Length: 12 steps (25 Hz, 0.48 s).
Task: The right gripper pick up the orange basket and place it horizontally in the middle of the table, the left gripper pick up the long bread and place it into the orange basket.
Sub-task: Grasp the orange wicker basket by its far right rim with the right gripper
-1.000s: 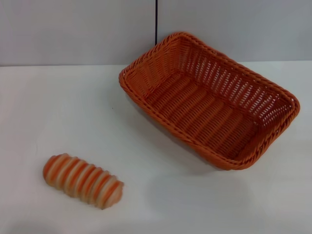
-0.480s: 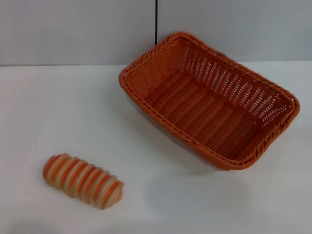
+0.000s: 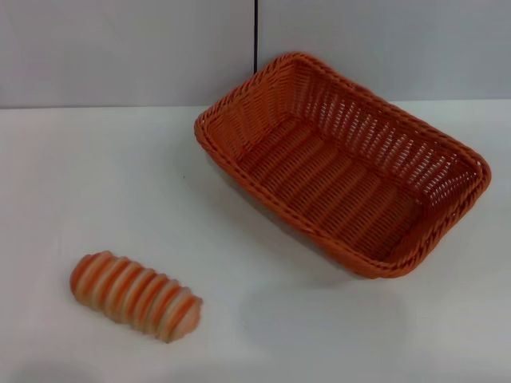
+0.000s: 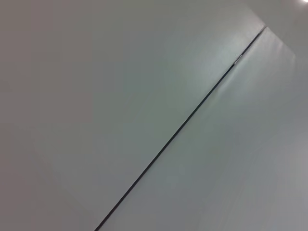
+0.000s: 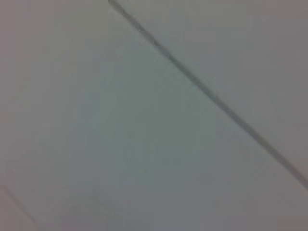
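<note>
Basket point(image 3: 343, 163) sits on the white table point(image 3: 96, 183), over on the right and toward the far edge, turned at a slant so its long sides run diagonally from the far middle down toward the near right. It rests flat on its base, mouth up, nothing inside, and you can see the woven floor and the open-weave walls under the braided rim. Its far corner comes up against the grey wall point(image 3: 120, 48) behind the table, right by the thin dark seam point(image 3: 256, 36) running down that wall.

Bread point(image 3: 136, 296) lies down at the near left, well apart from the basket, flat on the tabletop and angled too, its striped ridges crossing its length. Nothing is touching it.

Neither gripper shows anywhere in the head view, so I can't tell whether either one has its fingers apart or together. Both wrist cameras give only a plain grey surface crossed by one thin dark line point(image 4: 183, 125), blurred in the right wrist view point(image 5: 216, 101).
</note>
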Each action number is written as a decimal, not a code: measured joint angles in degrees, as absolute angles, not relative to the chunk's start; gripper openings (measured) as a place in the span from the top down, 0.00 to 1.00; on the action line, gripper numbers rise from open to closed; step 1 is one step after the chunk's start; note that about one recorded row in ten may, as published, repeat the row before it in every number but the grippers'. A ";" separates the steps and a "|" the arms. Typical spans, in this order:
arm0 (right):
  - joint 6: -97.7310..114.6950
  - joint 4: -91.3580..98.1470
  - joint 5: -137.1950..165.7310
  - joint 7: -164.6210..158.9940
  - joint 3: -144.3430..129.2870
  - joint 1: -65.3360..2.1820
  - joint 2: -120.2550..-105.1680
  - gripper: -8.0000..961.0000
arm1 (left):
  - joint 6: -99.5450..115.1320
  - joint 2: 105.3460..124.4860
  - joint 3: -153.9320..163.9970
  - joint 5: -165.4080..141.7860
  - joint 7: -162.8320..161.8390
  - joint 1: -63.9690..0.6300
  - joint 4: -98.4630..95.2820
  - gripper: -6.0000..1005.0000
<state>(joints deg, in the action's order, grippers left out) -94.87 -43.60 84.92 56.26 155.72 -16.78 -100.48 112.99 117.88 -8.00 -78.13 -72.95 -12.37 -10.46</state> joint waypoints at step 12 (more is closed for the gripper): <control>-101.21 -58.62 112.63 40.74 150.78 -32.00 -96.59 0.55 | 112.91 117.95 -7.99 -78.59 -72.87 -12.41 -10.37 0.17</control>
